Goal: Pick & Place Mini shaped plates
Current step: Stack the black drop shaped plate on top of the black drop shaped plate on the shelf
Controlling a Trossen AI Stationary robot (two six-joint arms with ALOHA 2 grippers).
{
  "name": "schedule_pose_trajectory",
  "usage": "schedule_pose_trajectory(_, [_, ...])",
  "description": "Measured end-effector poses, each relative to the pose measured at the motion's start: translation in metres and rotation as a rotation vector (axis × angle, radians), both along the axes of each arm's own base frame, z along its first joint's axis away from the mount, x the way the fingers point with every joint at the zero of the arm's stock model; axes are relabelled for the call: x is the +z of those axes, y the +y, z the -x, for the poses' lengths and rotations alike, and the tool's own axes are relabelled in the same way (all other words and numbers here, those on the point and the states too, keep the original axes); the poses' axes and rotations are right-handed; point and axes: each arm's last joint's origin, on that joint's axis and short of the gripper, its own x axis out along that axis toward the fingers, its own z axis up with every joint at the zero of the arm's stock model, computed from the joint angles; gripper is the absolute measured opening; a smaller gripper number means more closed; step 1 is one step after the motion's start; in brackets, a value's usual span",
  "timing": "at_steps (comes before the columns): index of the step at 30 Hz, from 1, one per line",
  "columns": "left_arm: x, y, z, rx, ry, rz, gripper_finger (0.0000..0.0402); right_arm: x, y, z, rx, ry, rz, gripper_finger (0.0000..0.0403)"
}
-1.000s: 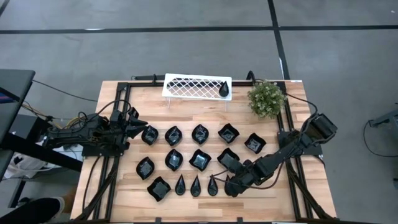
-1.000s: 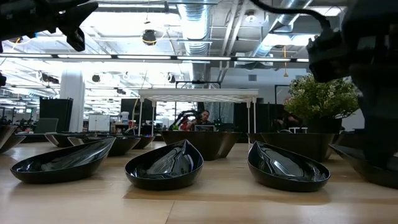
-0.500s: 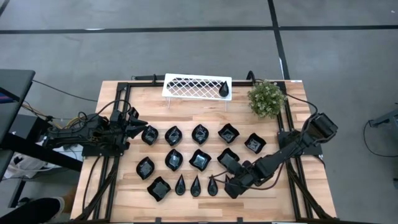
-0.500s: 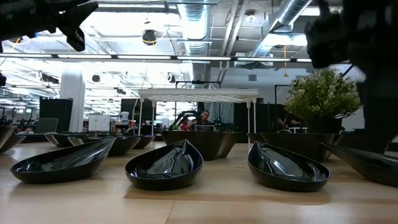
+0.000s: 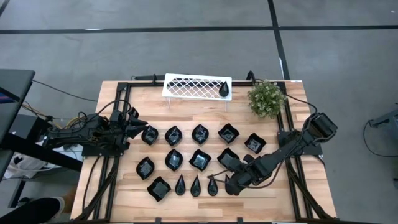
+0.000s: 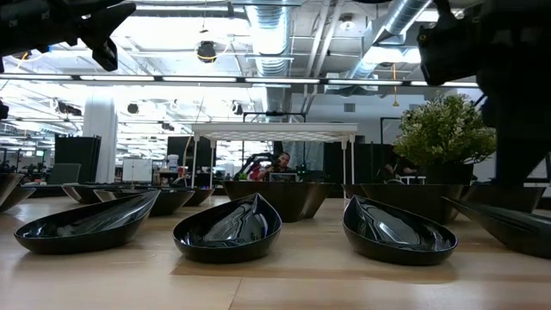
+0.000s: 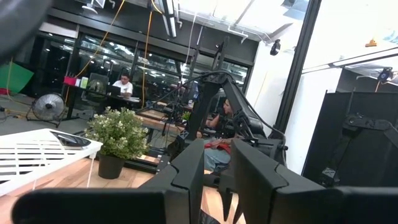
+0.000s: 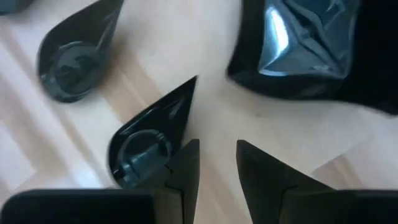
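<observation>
Here we see right gripper [image 5: 219, 181] low over front row of small glossy black plates [image 5: 199, 160] on wooden table [image 5: 186, 112], fingers parted beside narrow teardrop dish [image 8: 149, 140]. Left gripper [image 5: 140, 123] waits at table's left, fingers slightly apart, empty.

Right gripper [image 5: 219, 181]: risen a little over the right end of the front row, now just beside a teardrop plate [image 5: 212, 185], fingers apart.

Two dark, jointed arms trailing black cables, each gripper [image 8: 214, 163] with angular matte-black fingers [image 7: 258, 180].
</observation>
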Motion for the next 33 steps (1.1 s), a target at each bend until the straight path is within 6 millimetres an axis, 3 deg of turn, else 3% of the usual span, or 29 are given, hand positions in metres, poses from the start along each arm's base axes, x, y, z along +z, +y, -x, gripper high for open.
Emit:
schedule_pose_trajectory(22, [0.000, 0.000, 0.000, 0.000, 0.000, 0.000, 0.0082, 0.001, 0.010, 0.003, 0.008, -0.052, 0.014, 0.0101])
schedule_pose_trajectory(33, [0.000, 0.000, 0.000, 0.000, 0.000, -0.002, 0.0082, -0.016, 0.020, 0.001, -0.003, -0.049, 0.042, 0.0101])
